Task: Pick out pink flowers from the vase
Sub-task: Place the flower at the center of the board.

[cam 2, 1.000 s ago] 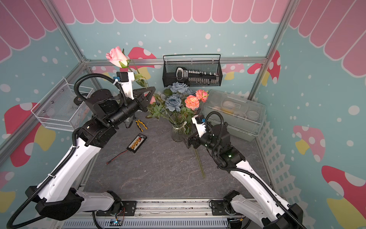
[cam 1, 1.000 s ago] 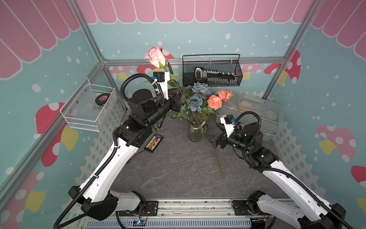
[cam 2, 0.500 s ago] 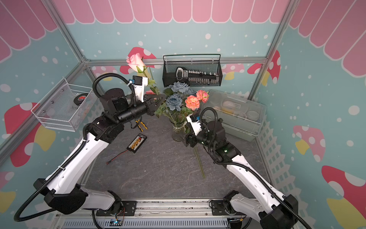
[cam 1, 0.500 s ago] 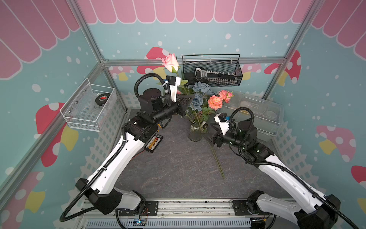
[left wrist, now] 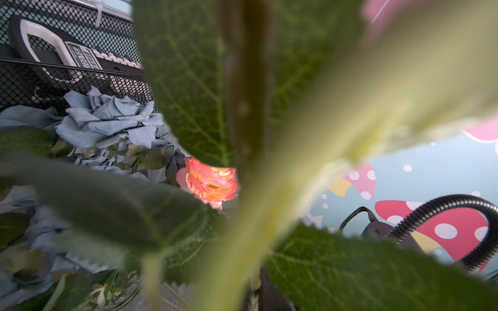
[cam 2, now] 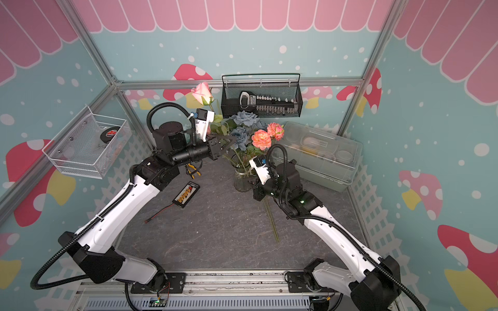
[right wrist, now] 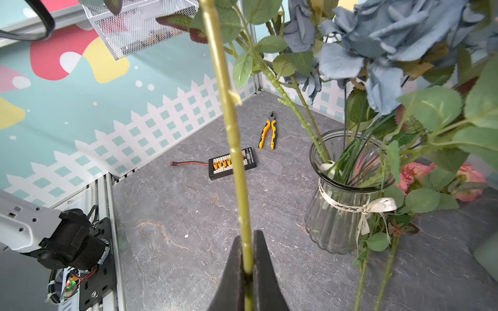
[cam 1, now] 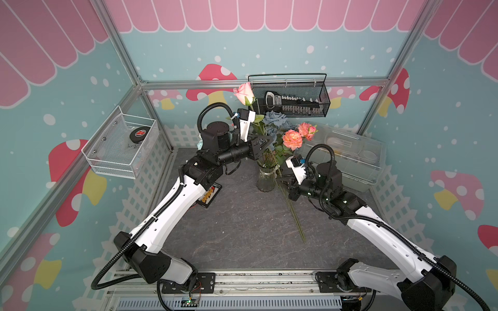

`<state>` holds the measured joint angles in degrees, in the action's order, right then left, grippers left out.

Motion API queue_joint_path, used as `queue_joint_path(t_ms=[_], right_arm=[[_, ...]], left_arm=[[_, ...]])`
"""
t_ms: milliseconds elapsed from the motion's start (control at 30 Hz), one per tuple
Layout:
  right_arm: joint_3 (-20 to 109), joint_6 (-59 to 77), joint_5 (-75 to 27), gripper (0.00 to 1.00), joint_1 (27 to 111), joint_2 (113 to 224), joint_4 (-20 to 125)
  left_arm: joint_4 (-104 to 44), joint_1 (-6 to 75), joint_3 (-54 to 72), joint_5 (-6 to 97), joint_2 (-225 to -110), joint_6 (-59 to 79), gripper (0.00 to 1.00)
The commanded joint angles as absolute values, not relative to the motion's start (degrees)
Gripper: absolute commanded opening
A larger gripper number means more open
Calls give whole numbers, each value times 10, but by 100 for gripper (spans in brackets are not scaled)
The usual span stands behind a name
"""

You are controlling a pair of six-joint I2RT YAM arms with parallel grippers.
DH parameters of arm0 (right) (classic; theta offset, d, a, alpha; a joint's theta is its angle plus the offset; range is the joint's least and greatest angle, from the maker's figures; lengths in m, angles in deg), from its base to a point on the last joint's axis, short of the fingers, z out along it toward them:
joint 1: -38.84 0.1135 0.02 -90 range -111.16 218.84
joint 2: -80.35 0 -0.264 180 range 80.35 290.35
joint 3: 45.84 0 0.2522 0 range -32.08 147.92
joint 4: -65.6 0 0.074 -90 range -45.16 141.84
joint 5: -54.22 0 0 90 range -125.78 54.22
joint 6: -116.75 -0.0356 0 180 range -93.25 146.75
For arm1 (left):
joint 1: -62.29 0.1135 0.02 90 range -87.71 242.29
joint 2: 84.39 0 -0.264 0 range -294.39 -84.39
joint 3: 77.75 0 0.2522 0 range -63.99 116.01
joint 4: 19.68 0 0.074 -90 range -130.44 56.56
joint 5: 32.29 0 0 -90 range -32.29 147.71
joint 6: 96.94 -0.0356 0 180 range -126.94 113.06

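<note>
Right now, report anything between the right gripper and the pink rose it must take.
Nothing: the right gripper is shut on the stem of the pink rose, beside the vase. The left gripper sits at that stem higher up, among leaves; whether it grips is unclear.

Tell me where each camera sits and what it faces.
Top views: high in front, looking down at the table; both arms show.
Left wrist: on left arm, facing blue roses through leaves; a black cable hose shows.
Right wrist: on right arm, facing the vase; right gripper clamps a pink rose stem.
Shared: all show blue roses.
</note>
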<state>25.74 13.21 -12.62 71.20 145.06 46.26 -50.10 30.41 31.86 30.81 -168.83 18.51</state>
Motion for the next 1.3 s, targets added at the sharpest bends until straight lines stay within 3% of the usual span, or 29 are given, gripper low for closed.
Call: queue_joint_path(t_ms=[0, 67, 100, 233, 500, 567, 833, 1033, 1267], right_arm=[[249, 130, -145, 0, 715, 1424, 478], [245, 128, -159, 0, 715, 1413, 482], [243, 127, -168, 0, 715, 1407, 485], [234, 118, -255, 0, 715, 1372, 479], [223, 65, -547, 0, 710, 1331, 398], [236, 43, -580, 0, 695, 1345, 355], [208, -29, -522, 0, 604, 1373, 336], [179, -45, -473, 0, 576, 1400, 331], [162, -37, -355, 0, 573, 1483, 365]], left_arm=[[-504, 307, 327, 300, -1683, 190, 40], [-515, 307, 343, 313, -1688, 184, 97], [-521, 308, 354, 323, -1690, 181, 99], [-515, 307, 377, 387, -1661, 166, 99], [-415, 300, 260, 602, -1508, 68, 99], [-413, 302, 245, 647, -1484, 41, 99], [-370, 316, 133, 740, -1417, 18, 99], [-281, 314, -51, 701, -1350, 61, 98], [-197, 317, -228, 846, -1272, 65, 98]])
